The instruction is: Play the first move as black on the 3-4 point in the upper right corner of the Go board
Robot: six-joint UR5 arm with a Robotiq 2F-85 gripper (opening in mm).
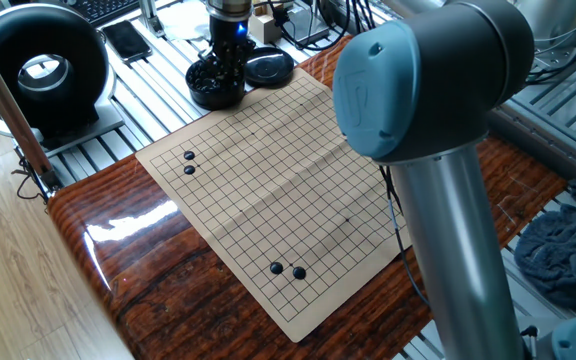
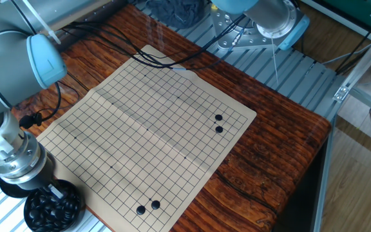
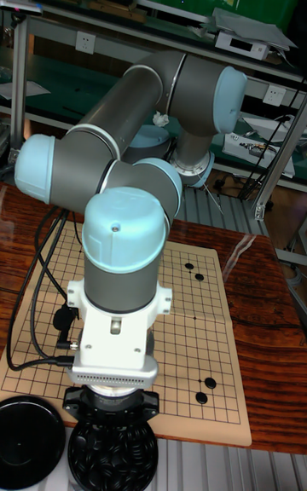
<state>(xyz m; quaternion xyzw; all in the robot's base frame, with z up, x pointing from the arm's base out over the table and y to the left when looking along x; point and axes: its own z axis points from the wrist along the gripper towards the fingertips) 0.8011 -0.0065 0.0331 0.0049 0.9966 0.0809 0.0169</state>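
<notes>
One fixed view shows the gripper [image 1: 224,62] sunk into the bowl of black stones [image 1: 215,82] at the far end of the board, its fingers down among the stones; whether they are parted, closed or pinching a stone cannot be made out from any view, since the wrist and the heap hide the tips.

Just beside the gripper lies the bowl's lid [image 1: 268,67]; the Go board [image 2: 148,138] starts just past the bowl's rim and stretches away from the gripper; two pairs of black stones already sit on it, one pair [image 2: 218,123] near a far side edge, the other [image 2: 147,207] near the bowl-side edge but off to the side. The corners away from those pairs look bare; the 3-4 point is one such crossing, though which corner counts as upper right I cannot settle from these views.

Risks, as I judge them: the fingers may come up with nothing, or with two stones wedged together, because the stones are glossy and packed tight; a stone pinched near its edge could squirt out on the lift and roll onto the board; lifting at an angle could catch the bowl's rim and tip or drag the bowl; and the thin grid gives little margin, so a release slightly off would leave the stone on a neighbouring crossing.
</notes>
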